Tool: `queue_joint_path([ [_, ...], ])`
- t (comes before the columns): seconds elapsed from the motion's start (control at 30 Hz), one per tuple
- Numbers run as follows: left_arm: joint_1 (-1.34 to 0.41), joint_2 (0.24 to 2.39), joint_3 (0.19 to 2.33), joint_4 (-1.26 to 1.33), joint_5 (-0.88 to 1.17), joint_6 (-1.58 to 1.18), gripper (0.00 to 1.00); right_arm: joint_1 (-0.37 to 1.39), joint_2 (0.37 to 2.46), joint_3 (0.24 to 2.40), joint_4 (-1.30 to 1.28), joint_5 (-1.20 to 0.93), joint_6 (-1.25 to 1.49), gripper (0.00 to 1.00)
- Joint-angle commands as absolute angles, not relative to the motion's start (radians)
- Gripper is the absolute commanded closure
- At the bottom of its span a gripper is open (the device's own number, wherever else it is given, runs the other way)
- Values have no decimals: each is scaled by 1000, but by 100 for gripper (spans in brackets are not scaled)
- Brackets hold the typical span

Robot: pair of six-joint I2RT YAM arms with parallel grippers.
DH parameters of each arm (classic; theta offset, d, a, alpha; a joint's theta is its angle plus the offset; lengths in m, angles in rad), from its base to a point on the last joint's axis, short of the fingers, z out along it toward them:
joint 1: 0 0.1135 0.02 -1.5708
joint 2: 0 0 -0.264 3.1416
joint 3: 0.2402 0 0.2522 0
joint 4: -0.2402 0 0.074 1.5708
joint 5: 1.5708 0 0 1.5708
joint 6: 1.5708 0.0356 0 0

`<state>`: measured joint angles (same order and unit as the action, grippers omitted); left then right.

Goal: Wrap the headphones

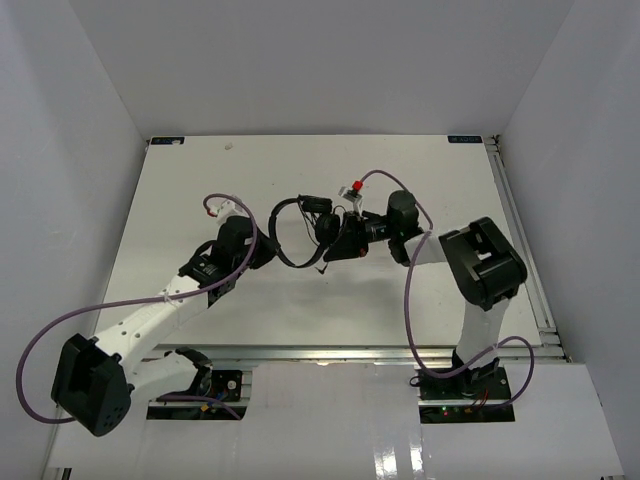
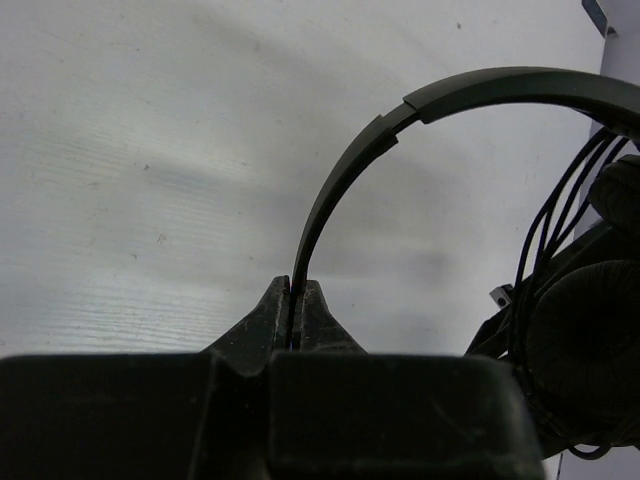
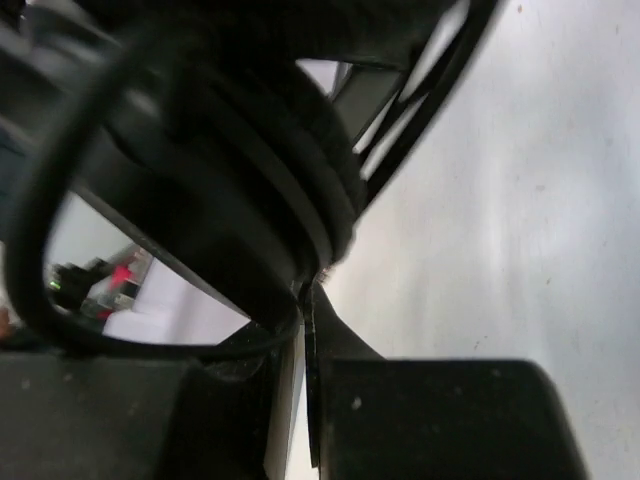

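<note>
The headphones hang over mid-table between both arms. The left gripper pinches the headband. The right gripper, fingers pressed together, nips the cord beside an earcup.

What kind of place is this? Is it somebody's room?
Not a room; most likely a robot lab's test booth. Plain white walls box in a white table, two robot arms are mounted at its near edge, and they hold headphones between them.
</note>
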<state>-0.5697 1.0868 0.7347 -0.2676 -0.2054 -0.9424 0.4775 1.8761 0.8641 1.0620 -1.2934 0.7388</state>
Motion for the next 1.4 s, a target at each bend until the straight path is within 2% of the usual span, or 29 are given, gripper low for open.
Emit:
queue_joint_path([
  [0.0,-566,1109,689,-103,-284,-1061,100,454,2101,920,1805,-1275,1274,91],
  [0.1,-554,1149,670,-60,-292,-1103,100,446,2191,955,1884,-1262,1373,91],
  [0.4,-504,1352,686,-68,-268,-1146,100,423,2294,933,1846,-1195,1297,90],
  [0.97,-463,1628,890,-232,-208,-1003,99,415,2160,863,1212,-1075,774,78],
  [1.07,-463,1623,901,-268,-208,-976,88,409,2104,850,1107,-1056,685,65],
  [1.13,-463,1608,905,-293,-213,-956,80,404,2037,850,921,-1014,538,53],
  [1.17,-463,1606,905,-296,-214,-954,76,400,2028,852,896,-989,519,52],
  [1.23,-463,1588,911,-320,-217,-931,65,391,1942,863,642,-923,334,43],
  [1.37,-463,1560,928,-348,-180,-897,43,374,1818,858,422,-844,175,39],
])
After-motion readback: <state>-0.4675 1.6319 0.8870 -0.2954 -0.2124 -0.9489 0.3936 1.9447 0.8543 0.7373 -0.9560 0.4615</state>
